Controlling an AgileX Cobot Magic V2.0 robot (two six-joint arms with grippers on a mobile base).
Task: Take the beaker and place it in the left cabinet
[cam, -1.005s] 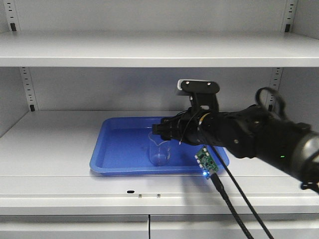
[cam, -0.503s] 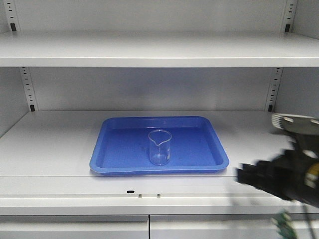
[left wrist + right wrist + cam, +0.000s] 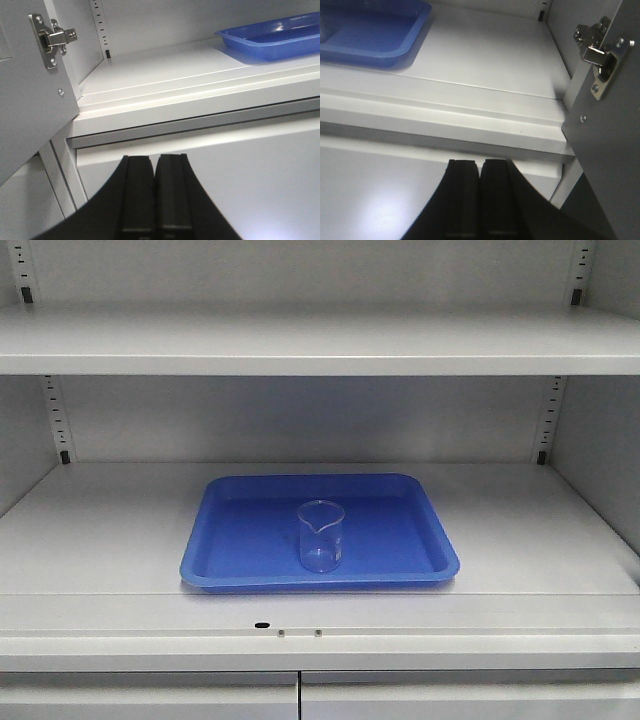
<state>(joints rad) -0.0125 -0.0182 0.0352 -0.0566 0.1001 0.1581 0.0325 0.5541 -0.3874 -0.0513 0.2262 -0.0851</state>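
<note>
Beaker upright in cabinet, both grippers closed below

Beaker (image 3: 321, 536) stands upright in the blue tray (image 3: 400, 568) on the left cabinet (image 3: 110, 530) shelf. Left gripper (image 3: 154, 195) and right gripper (image 3: 480, 197), fingers pressed together and empty, hang below the shelf edge; the tray lies up and inward from each.

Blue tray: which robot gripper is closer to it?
Right, it seems. The right gripper sits below the shelf edge, the blue tray just ahead to its left. The left gripper also sits below the edge, but the tray looks farther off to its right.
</note>
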